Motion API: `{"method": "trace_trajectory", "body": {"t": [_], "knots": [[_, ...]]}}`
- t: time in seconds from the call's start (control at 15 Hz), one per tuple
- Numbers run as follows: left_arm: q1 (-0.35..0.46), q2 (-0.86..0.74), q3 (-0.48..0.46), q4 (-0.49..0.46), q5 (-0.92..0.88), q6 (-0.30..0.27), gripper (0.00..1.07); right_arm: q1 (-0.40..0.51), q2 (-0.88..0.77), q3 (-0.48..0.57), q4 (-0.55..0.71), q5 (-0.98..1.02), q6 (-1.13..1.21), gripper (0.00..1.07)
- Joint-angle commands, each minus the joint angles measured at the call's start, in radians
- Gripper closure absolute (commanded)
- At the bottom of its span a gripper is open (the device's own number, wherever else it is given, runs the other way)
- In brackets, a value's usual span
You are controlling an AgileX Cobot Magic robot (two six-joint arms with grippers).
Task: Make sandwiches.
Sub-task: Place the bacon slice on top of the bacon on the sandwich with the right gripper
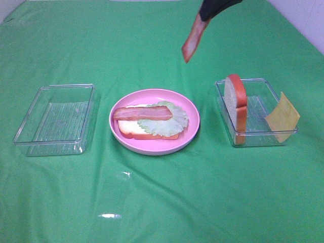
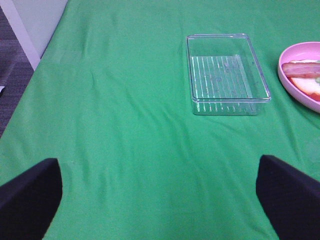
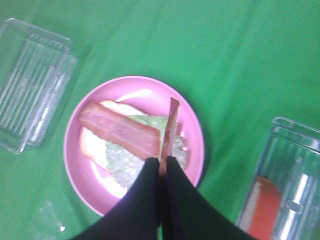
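Observation:
The sandwich (image 1: 147, 121) under way lies on a round pink plate (image 1: 192, 109): one white bread slice, pale green lettuce (image 1: 169, 121) and one bacon strip (image 1: 142, 112) on top. My right gripper (image 1: 205, 15) is shut on a second bacon strip (image 1: 192, 38) and holds it hanging high above the table, behind the plate. In the right wrist view that strip (image 3: 169, 130) sits edge-on between the fingers (image 3: 145, 195) over the plate (image 3: 192, 130). A second bread slice (image 1: 236, 101) stands upright in the right tray. A yellow cheese square (image 1: 282, 117) leans on that tray's right wall. My left gripper (image 2: 160, 200) is open and empty.
An empty clear tray (image 1: 55, 119) sits left of the plate; it also shows in the left wrist view (image 2: 225, 72). The clear right tray (image 1: 253, 134) holds the bread. Green cloth covers the table. The table's left edge (image 2: 45, 47) shows in the left wrist view.

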Motion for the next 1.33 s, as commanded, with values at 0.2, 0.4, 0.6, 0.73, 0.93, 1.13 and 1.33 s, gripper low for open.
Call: {"method": "trace_trajectory", "body": {"t": [0.2, 0.4, 0.6, 0.73, 0.93, 1.13, 1.33], "knots": [[0.001, -0.015, 0.004, -0.003, -0.005, 0.002, 0.09, 0.152, 0.021, -0.002, 0.008, -0.02, -0.02, 1.07], [0.001, -0.015, 0.004, -0.003, -0.005, 0.002, 0.09, 0.207, 0.103, -0.002, 0.041, -0.018, -0.02, 1.07], [0.001, -0.015, 0.004, -0.003, -0.005, 0.002, 0.09, 0.215, 0.18, -0.002, 0.116, -0.016, -0.073, 1.07], [0.001, -0.015, 0.004, -0.003, -0.005, 0.002, 0.09, 0.215, 0.219, -0.002, 0.155, -0.021, -0.103, 1.07], [0.001, -0.015, 0.004, -0.003, -0.005, 0.002, 0.09, 0.214, 0.271, -0.002, 0.116, -0.041, -0.113, 1.07], [0.001, -0.015, 0.004, -0.003, -0.005, 0.002, 0.09, 0.214, 0.305, -0.002, -0.051, -0.078, -0.058, 1.07], [0.001, -0.015, 0.004, -0.003, -0.005, 0.002, 0.09, 0.214, 0.349, -0.002, -0.281, -0.092, -0.003, 1.07]]}}
